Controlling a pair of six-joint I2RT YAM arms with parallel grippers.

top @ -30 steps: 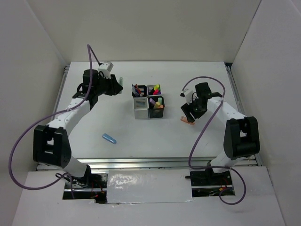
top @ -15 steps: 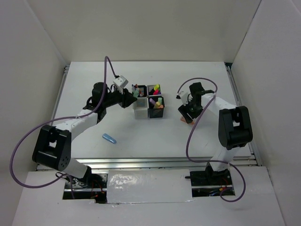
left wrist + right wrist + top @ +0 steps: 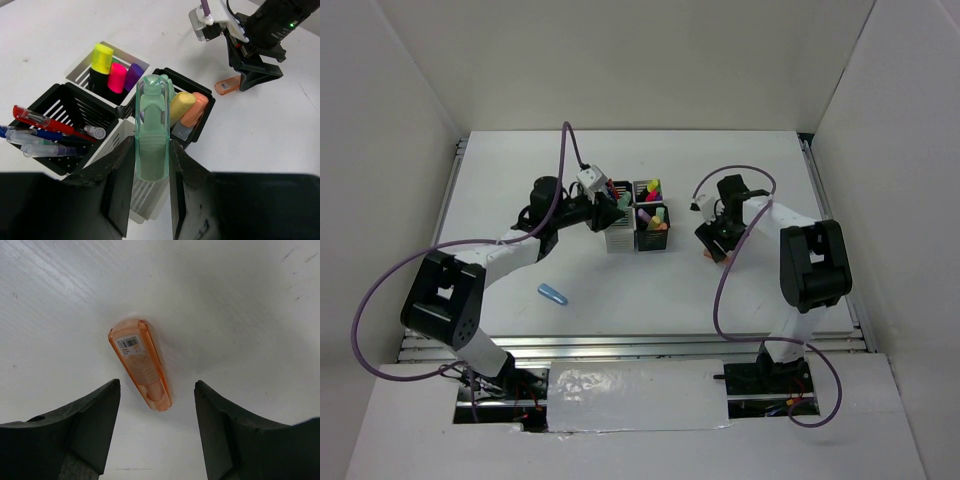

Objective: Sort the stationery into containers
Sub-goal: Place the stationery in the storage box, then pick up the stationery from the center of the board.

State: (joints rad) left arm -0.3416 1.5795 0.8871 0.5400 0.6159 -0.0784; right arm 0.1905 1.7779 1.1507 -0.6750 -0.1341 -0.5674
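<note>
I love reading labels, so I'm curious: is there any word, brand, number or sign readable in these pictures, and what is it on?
No text here can be read.
White sticker on the orange marker: a barcode with tiny print, too small to read.
Green marker in the left gripper: no print shows.
Stationery in the containers: no legible marking.

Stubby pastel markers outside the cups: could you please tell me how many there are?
3: green marker in the left gripper; orange marker on the table, straddled by the open right gripper; blue marker lying near the left arm.
</note>
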